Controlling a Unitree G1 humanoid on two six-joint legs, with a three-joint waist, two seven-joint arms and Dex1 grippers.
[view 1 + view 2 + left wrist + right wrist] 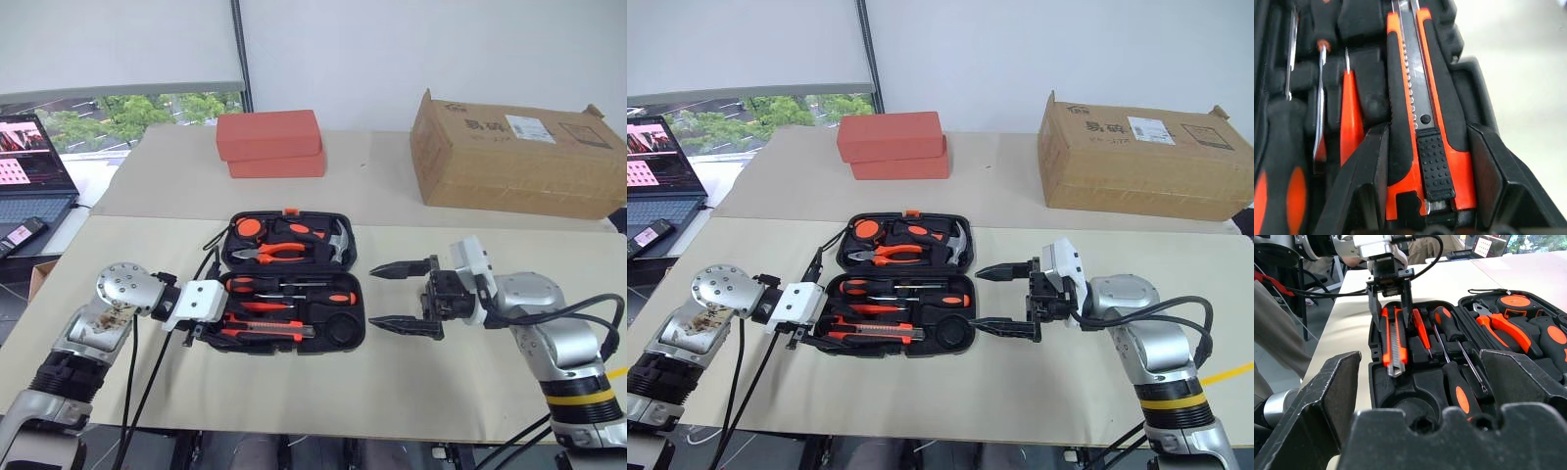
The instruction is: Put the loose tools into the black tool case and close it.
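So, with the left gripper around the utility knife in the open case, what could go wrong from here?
1. The left gripper straddles the utility knife in the black tool case. If the knife is not fully seated in its slot, the lid may not close.
2. Pulling back could lift the knife out again, or catch the neighbouring orange pointed tool.
3. The open right gripper sits beside the case edge and could push the case.

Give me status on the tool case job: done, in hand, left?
Done: screwdrivers already sit in the open black tool case.
In hand: the left claw straddles the orange utility knife, which lies in its slot at the case's near edge.
Left: let go and close the lid. The right claw waits open beside the case.
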